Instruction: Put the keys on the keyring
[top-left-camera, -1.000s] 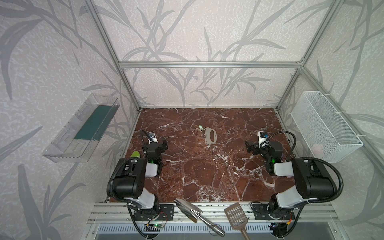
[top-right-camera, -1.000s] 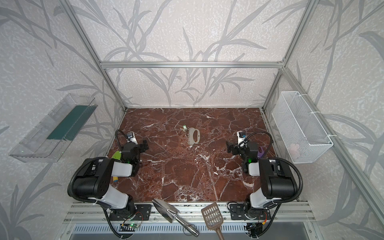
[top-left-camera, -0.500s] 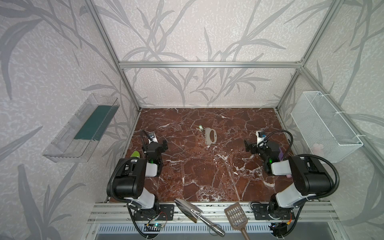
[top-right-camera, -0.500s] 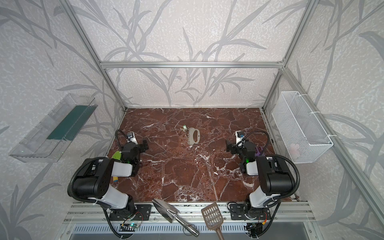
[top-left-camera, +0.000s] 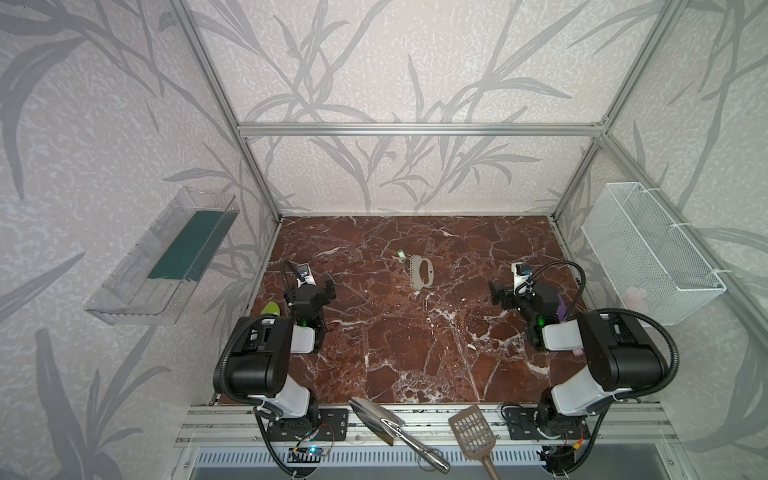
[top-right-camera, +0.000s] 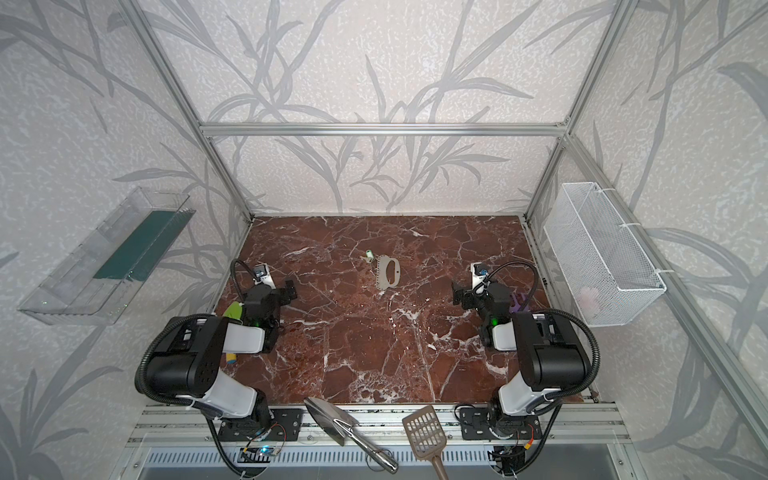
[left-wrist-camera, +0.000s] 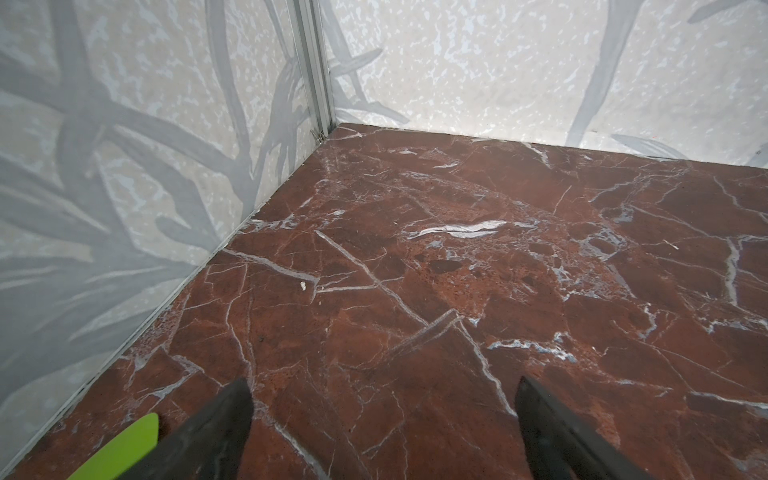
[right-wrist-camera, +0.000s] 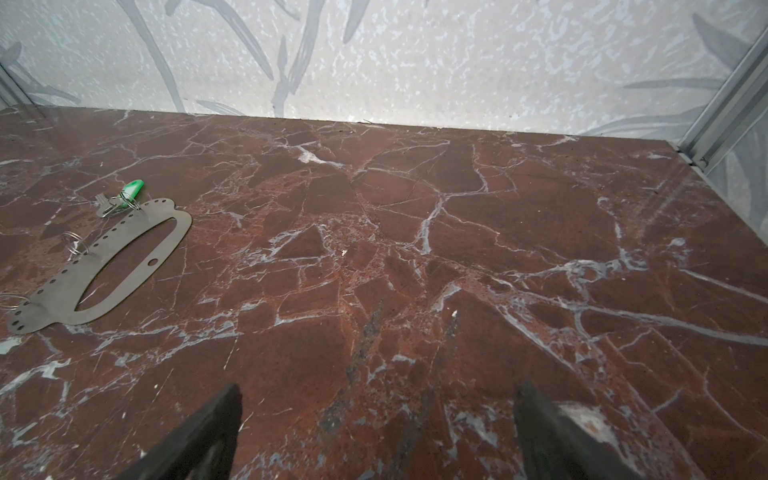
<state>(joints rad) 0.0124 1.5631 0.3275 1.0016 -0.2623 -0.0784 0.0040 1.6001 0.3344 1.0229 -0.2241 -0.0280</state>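
Barely anything moved. Top views: R arm has shifted a touch over the last sec. R gripper (top-left-camera: 496, 293) has jaws wide and empty. L gripper (top-left-camera: 328, 289) is in the same spot, also wide and empty. Key (top-left-camera: 400, 253) and keyring (top-left-camera: 413, 272) lie where they were, mid-table toward the back, well apart from both grippers.

L wrist: bare table (left-wrist-camera: 415, 249), scoop (left-wrist-camera: 124, 440) tip, no key.

R wrist: key (right-wrist-camera: 132, 188) sits at the keyring (right-wrist-camera: 50, 297) end by a ring. Threaded or not, can't tell. You've prob. no grasp begun.

Leaf-patterned walls (top-left-camera: 415, 62), red marble floor (top-left-camera: 415, 340)
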